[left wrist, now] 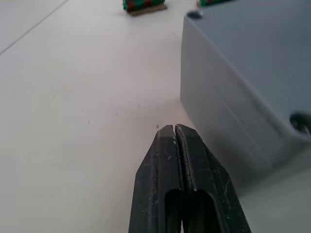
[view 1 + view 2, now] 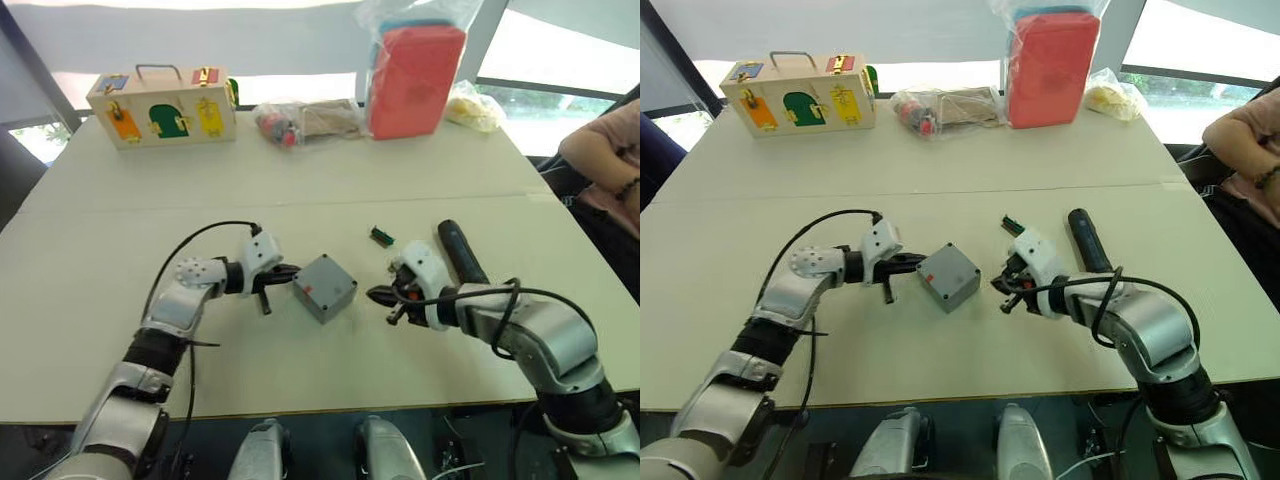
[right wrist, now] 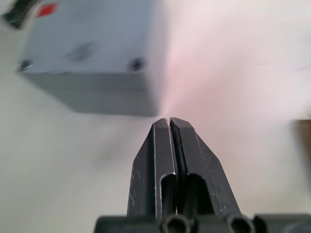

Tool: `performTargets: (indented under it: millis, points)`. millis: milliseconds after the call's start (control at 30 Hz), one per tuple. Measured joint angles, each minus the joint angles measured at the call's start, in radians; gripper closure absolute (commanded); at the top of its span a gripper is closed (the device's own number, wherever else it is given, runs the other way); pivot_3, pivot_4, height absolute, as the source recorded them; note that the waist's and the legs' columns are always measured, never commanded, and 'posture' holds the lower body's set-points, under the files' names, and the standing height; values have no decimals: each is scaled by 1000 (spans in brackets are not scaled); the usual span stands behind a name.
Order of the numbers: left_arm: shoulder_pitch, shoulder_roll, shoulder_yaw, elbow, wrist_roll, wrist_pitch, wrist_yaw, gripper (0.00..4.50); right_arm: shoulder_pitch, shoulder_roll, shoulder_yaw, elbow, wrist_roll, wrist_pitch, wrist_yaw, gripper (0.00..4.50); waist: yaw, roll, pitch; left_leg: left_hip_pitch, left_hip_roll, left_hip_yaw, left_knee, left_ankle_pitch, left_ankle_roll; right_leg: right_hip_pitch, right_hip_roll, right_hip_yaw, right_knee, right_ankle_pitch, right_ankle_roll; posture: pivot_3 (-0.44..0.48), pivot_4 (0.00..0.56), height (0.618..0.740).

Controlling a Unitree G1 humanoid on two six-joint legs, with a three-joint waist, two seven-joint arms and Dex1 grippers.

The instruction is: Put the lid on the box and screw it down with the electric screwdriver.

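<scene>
1. Left gripper (image 2: pixel 284 273) pinched together, empty, just beside the box (image 2: pixel 325 287) at frame centre; lid looks seated. A nudge could slide the box on the table (image 2: pixel 420 170).
2. Right gripper (image 2: pixel 379 296) also pinched together, empty, near the box's other side.
3. Electric screwdriver (image 2: pixel 460 252) lies right of centre, ungrasped; round body may roll when pinched.

Beige table (image 2: pixel 400 170); bright windows (image 2: pixel 560 50) behind.

Grey lidded box (image 2: pixel 325 287) mid-table (red mark showing), black electric screwdriver (image 2: pixel 461 251) well right.
</scene>
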Motion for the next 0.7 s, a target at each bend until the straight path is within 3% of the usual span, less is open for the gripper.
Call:
performTargets:
  millis: [267, 700]
  points:
    - [153, 85, 5, -246, -69, 155, -93, 4500, -59, 112, 58, 193, -64, -175, 32, 4479, 8, 0, 0, 0, 1, 0, 1, 0, 0, 1, -1, 0, 0, 0, 0, 0, 150, 730]
    - [118, 20, -17, -258, -59, 202, -24, 4500, -17, 121, 101, 184, -84, -184, 97, 4479, 4, 0, 0, -1, 0, 0, 2, 0, 0, 1, -1, 0, 0, 0, 0, 0, 150, 730]
